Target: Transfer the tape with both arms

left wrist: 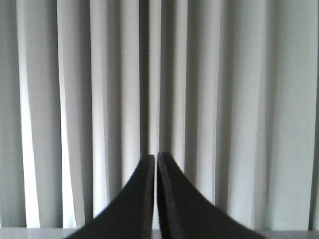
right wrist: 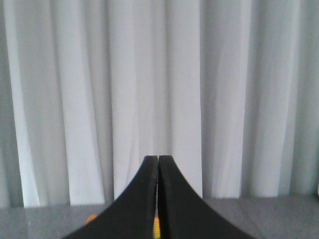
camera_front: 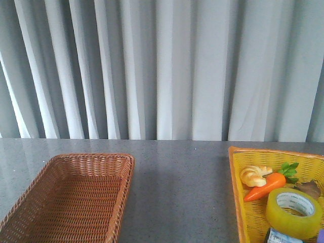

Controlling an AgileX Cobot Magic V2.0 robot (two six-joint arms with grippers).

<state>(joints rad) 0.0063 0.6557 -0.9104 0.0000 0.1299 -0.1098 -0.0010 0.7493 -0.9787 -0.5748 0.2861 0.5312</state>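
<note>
The tape (camera_front: 294, 212), a fat translucent yellow roll with a white printed core, lies flat in the yellow basket (camera_front: 243, 202) at the front right of the table. Neither arm shows in the front view. In the left wrist view my left gripper (left wrist: 156, 157) is shut and empty, pointing at the white curtain. In the right wrist view my right gripper (right wrist: 158, 158) is shut and empty, also facing the curtain, with the grey table low behind it. The tape does not show in either wrist view.
An empty brown wicker basket (camera_front: 30, 202) stands at the front left. The yellow basket also holds a toy carrot (camera_front: 266, 186), a small bread roll (camera_front: 254, 175), a brown piece (camera_front: 310, 189) and a dark object (camera_front: 281, 237) at the frame's edge. A white curtain (camera_front: 162, 66) hangs behind the table.
</note>
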